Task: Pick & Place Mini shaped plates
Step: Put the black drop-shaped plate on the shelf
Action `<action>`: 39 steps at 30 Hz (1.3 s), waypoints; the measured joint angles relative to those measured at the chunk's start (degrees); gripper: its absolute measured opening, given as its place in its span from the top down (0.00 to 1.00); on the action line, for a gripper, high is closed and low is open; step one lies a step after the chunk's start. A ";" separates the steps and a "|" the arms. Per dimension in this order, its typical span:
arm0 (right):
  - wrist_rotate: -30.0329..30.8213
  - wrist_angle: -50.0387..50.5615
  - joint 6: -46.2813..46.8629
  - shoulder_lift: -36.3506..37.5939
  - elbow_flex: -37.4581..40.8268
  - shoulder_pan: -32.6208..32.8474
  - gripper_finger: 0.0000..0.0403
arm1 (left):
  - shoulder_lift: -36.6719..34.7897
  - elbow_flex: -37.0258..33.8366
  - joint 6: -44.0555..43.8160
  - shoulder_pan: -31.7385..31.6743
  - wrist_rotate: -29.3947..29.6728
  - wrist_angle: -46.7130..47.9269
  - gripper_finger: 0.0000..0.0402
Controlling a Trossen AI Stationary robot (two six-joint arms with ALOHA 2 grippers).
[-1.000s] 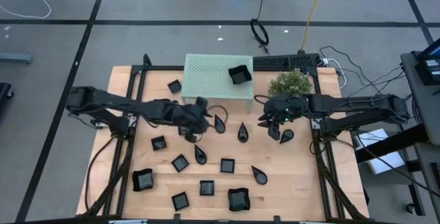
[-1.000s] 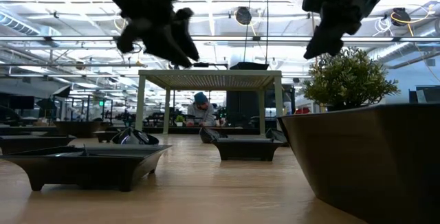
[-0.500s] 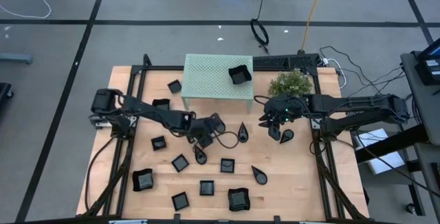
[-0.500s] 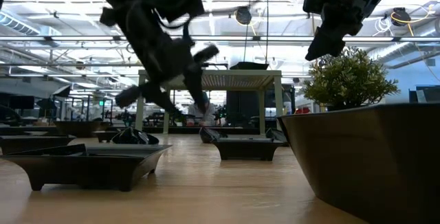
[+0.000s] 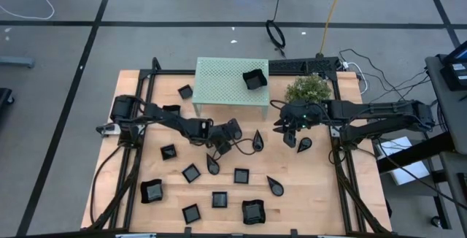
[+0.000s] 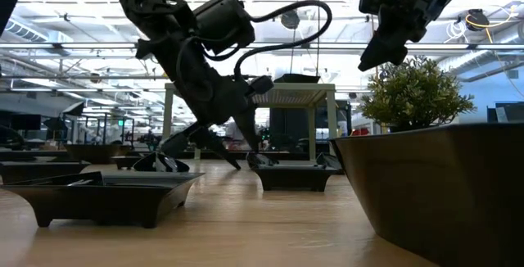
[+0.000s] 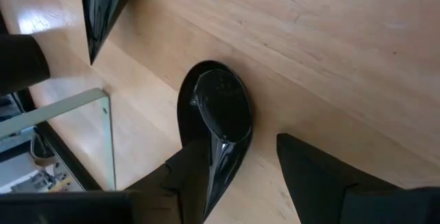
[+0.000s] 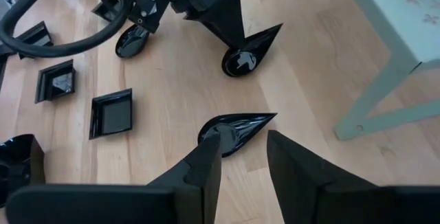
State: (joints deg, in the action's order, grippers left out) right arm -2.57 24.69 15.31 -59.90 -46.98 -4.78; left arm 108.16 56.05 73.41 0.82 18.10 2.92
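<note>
Several glossy black mini shaped plates lie flat on the wooden table [image 5: 321,194]. My left gripper [image 7: 246,148] is low over a teardrop plate [image 7: 216,107] near the table's middle, in front of the green stand. It is open, with a finger on each side of the plate's pointed end. The right wrist view shows the same plate [image 8: 242,58] under that gripper [image 8: 230,35]. My right gripper [image 5: 290,136] hangs open and empty high above the table, by the plant. Another teardrop plate [image 8: 234,131] lies on the table below it. My left gripper comes at the teardrop plate slanting down from the table's left. Its fingers stand astride the pointed end [image 7: 223,170], and one finger [image 7: 189,179] overlaps that end in the wrist view. I cannot tell whether it touches. The plate lies flat on the table.
The mint-green stand [image 5: 219,85] at the far middle carries one curved-rim square plate [image 5: 254,79]. A bushy plant [image 5: 308,88] stands at the far right. Square and teardrop plates [image 5: 219,198] are scattered over the near half. A big plate [image 6: 106,193] lies near the low camera.
My left gripper has come down from high above the table and moved toward the right edge, rolling about its wrist as it sank. It now stands low over the teardrop plate, still open. No plate has moved.
</note>
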 joint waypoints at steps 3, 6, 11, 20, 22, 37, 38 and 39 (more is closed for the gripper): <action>0.02 0.00 0.02 0.00 0.00 0.00 0.74 | -0.12 -0.03 -1.03 -0.10 -1.13 -0.31 0.57; 0.04 0.00 0.04 0.00 0.00 0.00 0.74 | -0.26 -0.11 -2.28 -0.15 -1.81 -0.06 0.64; 0.07 0.00 0.04 0.00 0.00 0.00 0.74 | -0.23 -0.24 -4.90 -0.16 -2.90 0.36 0.82; 0.07 0.00 0.07 0.00 0.00 0.00 0.74 | -0.11 -0.24 -7.77 -0.10 -6.00 -0.28 0.95; 0.07 0.00 0.07 0.00 0.00 0.00 0.74 | -0.11 -0.24 -8.14 0.03 -5.87 -0.28 0.94; -0.01 -0.50 0.04 -0.02 1.26 0.00 0.74 | -7.40 3.92 -31.22 1.92 -9.50 -1.00 0.98; -0.13 -0.48 0.06 -0.04 1.54 0.01 0.74 | -8.59 4.56 -33.35 1.92 -9.58 -1.06 0.99; -0.17 -0.46 0.07 -0.02 1.76 0.00 0.74 | -9.78 5.18 -35.40 1.92 -9.56 -0.68 0.99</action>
State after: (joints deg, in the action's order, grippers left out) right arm -2.74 24.23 15.38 -59.92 -45.22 -4.78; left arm 98.38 61.23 38.01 2.74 8.54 2.24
